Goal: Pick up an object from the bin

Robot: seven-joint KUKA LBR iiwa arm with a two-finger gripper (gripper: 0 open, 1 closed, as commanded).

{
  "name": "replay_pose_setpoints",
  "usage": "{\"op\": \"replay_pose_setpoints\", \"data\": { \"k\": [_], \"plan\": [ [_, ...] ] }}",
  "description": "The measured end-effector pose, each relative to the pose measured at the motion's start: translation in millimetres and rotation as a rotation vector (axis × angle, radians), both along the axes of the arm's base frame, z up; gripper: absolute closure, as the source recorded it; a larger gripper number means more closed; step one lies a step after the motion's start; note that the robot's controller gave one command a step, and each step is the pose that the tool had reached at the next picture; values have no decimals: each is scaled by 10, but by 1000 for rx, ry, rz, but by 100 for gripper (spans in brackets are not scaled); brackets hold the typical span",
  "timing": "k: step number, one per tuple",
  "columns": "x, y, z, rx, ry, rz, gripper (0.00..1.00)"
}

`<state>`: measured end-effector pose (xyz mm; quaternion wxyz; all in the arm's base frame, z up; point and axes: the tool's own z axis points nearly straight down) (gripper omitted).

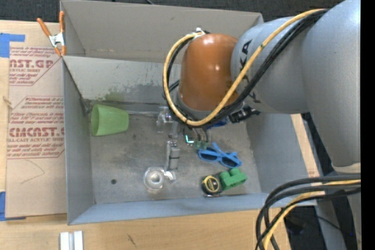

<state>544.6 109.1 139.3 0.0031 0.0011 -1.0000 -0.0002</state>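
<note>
Gripper: I see the gripper [171,160] low in the middle of the bin [79,143], hanging beneath the orange cover [205,70] on the wrist. I cannot tell whether it is released or clenched, and I see nothing held in it.
Arm: my arm [316,61] comes in from the right, with yellow and black cables [170,76] looped round the orange cover.
Nearest thing: a small clear round thing [154,178] lies on the bin floor near the front wall, left of centre. The gripper's tip is just beside its upper right edge; I cannot tell if they touch.
Blue sunglasses: the blue sunglasses [218,155] lie right of the gripper, near it but apart, partly under the wrist.
Tape measure: a yellow and black tape measure [223,181] with a separate green block beside it lies by the front wall, just below the sunglasses.
Green cup: a pale green cup [109,120] lies on its side by the left wall, well apart from the gripper.
</note>
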Motion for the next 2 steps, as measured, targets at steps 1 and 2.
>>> {"op": "replay_pose_setpoints", "data": {
  "k": [1, 2],
  "plan": [
    [-512, 31, -712, 0, -4, 187, 0],
    [-609, 45, -384, 1, -8, 146, 0]
  ]
}}
